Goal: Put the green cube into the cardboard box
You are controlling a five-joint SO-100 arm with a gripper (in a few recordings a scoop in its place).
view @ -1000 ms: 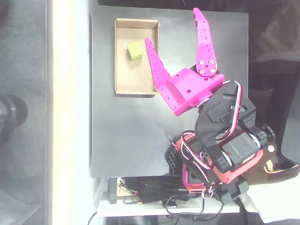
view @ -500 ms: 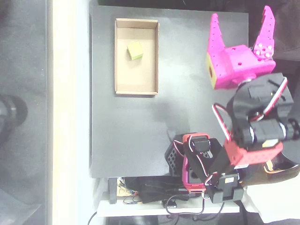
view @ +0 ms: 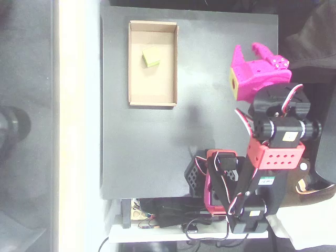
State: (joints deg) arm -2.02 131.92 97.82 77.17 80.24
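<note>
Now, stage: the placing looks done, judging by where things lie; what remains is parking the arm cleanly.
Green cube [view: 151, 57]: lies on the floor of the cardboard box [view: 134, 79], in its upper half, a little right of middle and turned slightly askew to the walls; nothing touches it.
Cardboard box: sits near the upper left corner of the black tabletop [view: 157, 147], long side running down the overhead view, walls upright and undented as far as can be seen.
Gripper [view: 255, 51]: pink, near the right edge of the tabletop, well apart from the box; it is seen at a slant from above, the fingers nearly closed and still closing. Nothing shows between them.
Arm: folded up over its base at the lower right edge of the tabletop, wrist slanting downward.
Doing the step well: keep the fold compact and over the right side, so no link sweeps across the box and nudges it or tips the cube out.
Risk: low; the cable bundle [view: 173, 218] at the bottom edge lies close to the base and could snag a joint if the fold drops too far.
Check: cube fully inside the walls, not leaning on one.
</note>
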